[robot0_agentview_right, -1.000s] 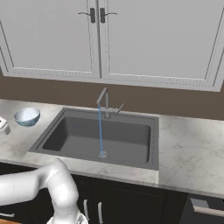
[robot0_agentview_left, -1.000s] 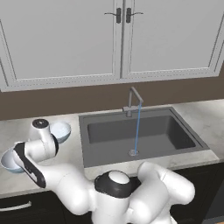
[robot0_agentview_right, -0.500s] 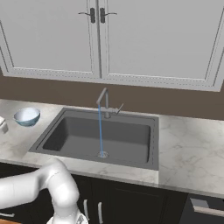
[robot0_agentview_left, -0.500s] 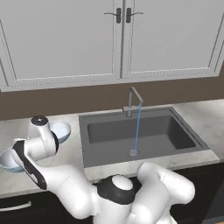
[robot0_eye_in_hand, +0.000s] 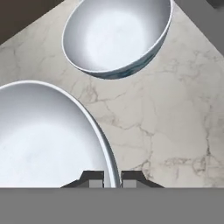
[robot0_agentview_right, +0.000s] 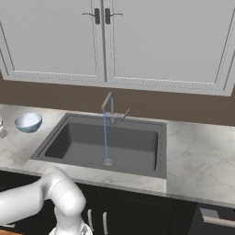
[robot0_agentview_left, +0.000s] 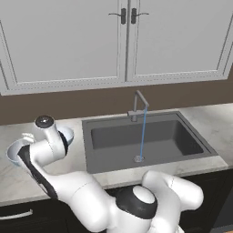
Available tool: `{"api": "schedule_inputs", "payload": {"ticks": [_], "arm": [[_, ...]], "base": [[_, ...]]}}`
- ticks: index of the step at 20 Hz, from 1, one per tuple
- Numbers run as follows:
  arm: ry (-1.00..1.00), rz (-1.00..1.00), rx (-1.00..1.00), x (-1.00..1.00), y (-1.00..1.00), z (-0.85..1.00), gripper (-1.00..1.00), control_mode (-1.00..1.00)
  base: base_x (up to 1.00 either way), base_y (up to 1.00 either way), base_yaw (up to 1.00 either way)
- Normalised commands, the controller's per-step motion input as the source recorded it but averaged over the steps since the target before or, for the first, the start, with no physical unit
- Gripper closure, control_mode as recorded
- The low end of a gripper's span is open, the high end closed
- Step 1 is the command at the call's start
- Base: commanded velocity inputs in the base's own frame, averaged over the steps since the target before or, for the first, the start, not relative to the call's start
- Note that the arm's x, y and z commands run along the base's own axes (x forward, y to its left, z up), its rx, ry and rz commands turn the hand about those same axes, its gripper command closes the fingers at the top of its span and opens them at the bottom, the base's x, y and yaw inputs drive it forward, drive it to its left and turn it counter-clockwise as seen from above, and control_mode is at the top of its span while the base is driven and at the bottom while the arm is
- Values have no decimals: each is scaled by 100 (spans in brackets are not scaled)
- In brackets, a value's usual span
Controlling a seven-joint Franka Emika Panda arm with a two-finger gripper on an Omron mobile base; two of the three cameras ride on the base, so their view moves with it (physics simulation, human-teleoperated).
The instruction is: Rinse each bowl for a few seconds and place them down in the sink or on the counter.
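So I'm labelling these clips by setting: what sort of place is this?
A rendered kitchen: a dark grey recessed sink with a running thin metal faucet, a marble-patterned counter, and white wall cabinets.

You are facing pale grey wall cabinets (robot0_agentview_left: 127,41) with dark handles (robot0_agentview_right: 102,15), hanging over a brown back wall (robot0_agentview_right: 183,112). Below, dark base cabinets (robot0_agentview_right: 137,211) are standing under the worktop

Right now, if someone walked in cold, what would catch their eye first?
Probably the thin blue stream of water falling from the faucet into the dark sink. Next, the white arm bent over the counter left of the sink, its pincer shut on the rim of the nearer bowl, with the second bowl just beyond.
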Motion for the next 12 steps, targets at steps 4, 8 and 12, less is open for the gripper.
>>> {"api": "schedule_inputs", "payload": {"ticks": [4, 8, 12], "arm": [[0, -38, 0, 0, -25, 29, 100, -100], [-2, -30, 0, -18, -38, 32, 100, -100], [-4, -27, 0, -26, -39, 38, 100, -100]], "base": [[0, 0, 0], [0, 0, 0], [0, 0, 0]]}}
